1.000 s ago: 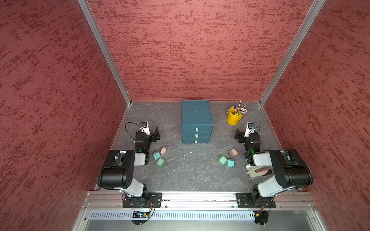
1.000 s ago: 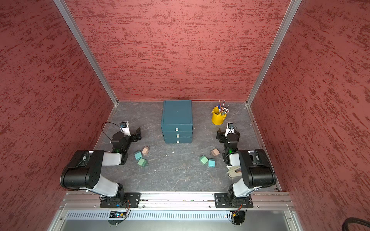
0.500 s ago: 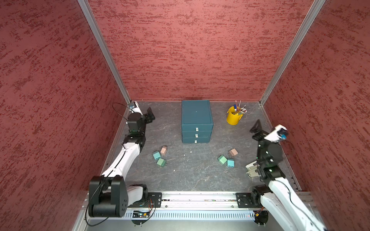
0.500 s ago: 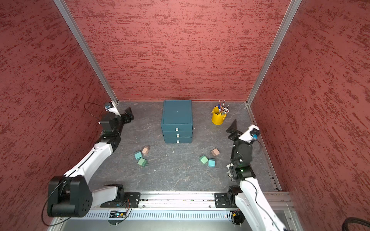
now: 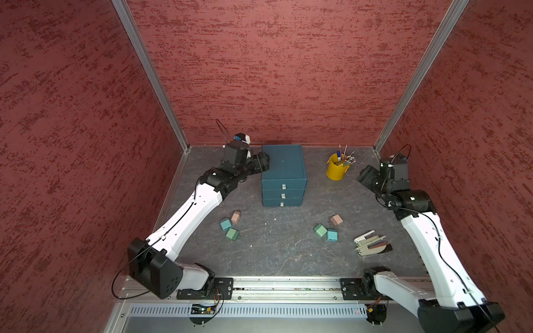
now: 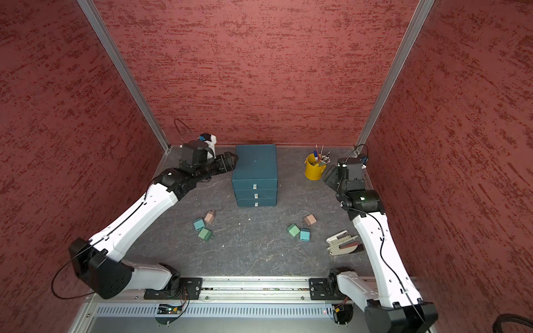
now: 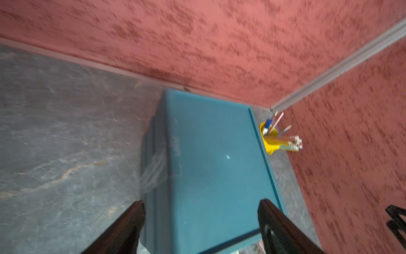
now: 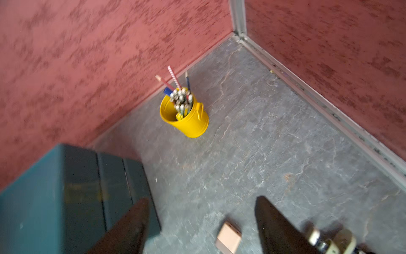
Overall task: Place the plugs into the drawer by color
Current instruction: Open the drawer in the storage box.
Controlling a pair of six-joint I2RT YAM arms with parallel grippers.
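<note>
On the desk (image 5: 274, 259), in both top views, the drawer (image 5: 284, 176) stands at the back with all three fronts shut and its pull tabs (image 5: 283, 186) facing my base. The plugs (image 5: 225, 223) lie in front of it in two trios, one to each side. My left end effector (image 5: 264, 163) sits at the drawer's top left edge; I cannot tell whether it touches. My right end effector (image 5: 364, 176) hangs to the right of the yellow bucket (image 5: 336, 170), well apart from the drawer.

In the left wrist view the jaws stand wide and empty, with the drawer's top straight ahead. The tabs are therefore round the corner, towards the base.

In the right wrist view the jaws are likewise spread and empty. One pink plug (image 8: 228, 240) lies low between them, so I judge the right arm nearer that trio.
</note>
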